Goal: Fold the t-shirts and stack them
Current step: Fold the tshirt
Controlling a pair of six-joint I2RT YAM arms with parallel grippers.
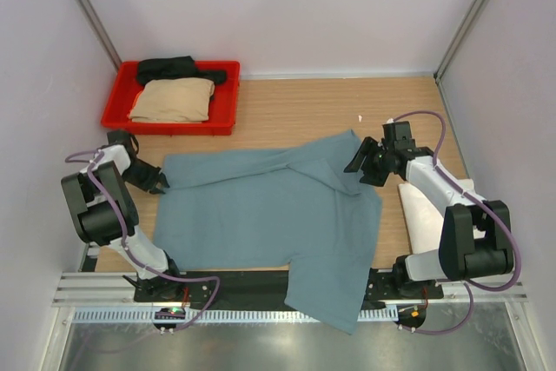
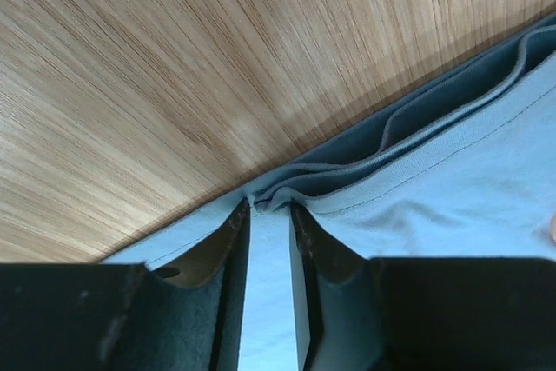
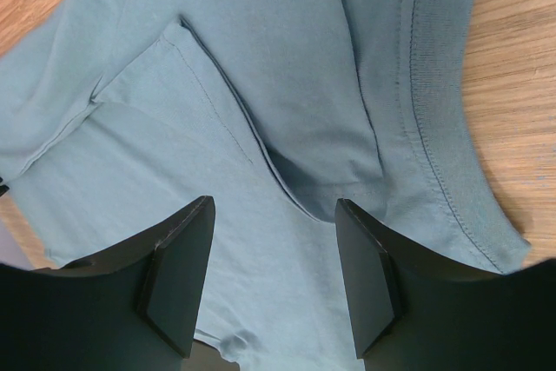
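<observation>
View from above. A dusty teal-blue t-shirt [image 1: 269, 215] lies spread across the middle of the wooden table [image 1: 295, 110], its top edge folded over and one lower corner hanging off the near edge.

Left gripper [image 1: 161, 182]: low at the shirt's left edge. In its wrist view [image 2: 271, 208] the jaws stand a little apart, released, with smooth cloth showing in the gap and the fingertips against a bunched hem.

Right gripper [image 1: 363, 165]: at the shirt's upper right corner. In its wrist view [image 3: 274, 204] the jaws are spread wide above the cloth near the ribbed collar, grasping nothing.

A white t-shirt [image 1: 421, 210] lies folded at the right, beside the right arm. A red tray [image 1: 230, 97] at the back left holds a folded tan t-shirt [image 1: 174, 100], with a black t-shirt [image 1: 169, 67] behind it.
</observation>
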